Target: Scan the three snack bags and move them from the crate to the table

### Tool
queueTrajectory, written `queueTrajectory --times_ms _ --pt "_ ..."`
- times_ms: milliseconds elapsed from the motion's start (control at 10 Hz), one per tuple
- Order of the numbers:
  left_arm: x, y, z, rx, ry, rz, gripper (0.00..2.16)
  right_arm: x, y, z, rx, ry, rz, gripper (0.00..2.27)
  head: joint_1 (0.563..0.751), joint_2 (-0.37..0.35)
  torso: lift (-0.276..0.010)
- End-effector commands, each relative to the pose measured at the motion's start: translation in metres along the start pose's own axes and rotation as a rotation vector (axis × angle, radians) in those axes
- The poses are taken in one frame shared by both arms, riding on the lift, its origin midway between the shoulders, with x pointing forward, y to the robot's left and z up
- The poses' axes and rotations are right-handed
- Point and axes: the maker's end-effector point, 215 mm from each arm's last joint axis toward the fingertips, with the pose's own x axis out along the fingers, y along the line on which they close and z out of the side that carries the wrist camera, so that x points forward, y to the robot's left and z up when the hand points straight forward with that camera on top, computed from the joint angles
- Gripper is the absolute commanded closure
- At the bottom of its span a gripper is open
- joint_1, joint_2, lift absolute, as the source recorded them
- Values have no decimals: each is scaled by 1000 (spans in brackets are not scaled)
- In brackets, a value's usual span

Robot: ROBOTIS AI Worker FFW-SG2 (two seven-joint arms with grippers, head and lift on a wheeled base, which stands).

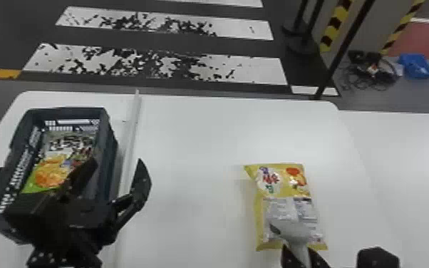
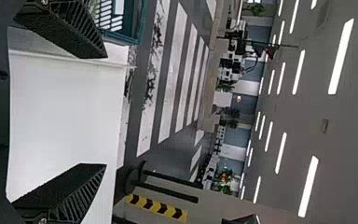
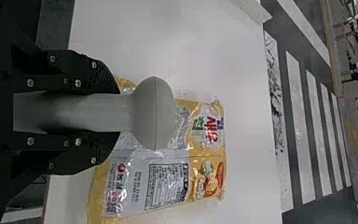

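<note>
Held grey scanner (image 3: 153, 114) in right gripper (image 3: 116, 113), clamped round its handle, with head over yellow snack bag (image 1: 285, 187) flat on table (image 1: 196, 142), presumably to read printed side turned up. Held left gripper (image 1: 115, 167) wide and empty at crate's (image 1: 66, 112) near end, over or beside unclear, likely for next pick. Saw green-and-orange bag (image 1: 51, 173) inside crate; could not count any beneath. Noted crate wall and white rail (image 1: 132, 135) between both bags; judged high lift necessary.
</note>
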Motion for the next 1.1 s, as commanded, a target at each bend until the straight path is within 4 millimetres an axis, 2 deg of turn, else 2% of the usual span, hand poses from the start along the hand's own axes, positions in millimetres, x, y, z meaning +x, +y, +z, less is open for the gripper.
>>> queueTrajectory --times_ms 0,300,700,800,1000 --pt "0 1 1 -1 -2 2 33 -1 -2 -6 2 9 -5 2240 695 -85 -62" --pt "-4 4 2 -1 -11 1 33 4 4 -21 14 34 4 2236 695 -85 -62" --pt "-4 8 3 -11 -12 -1 33 3 0 -14 39 8 5 2240 695 -67 -62" --pt "-4 10 4 -11 -13 2 33 -6 -8 1 78 -25 16 2240 695 -67 -62" --pt "-2 10 4 -9 -15 1 33 -13 -54 43 103 -91 -24 2240 695 -89 -62"
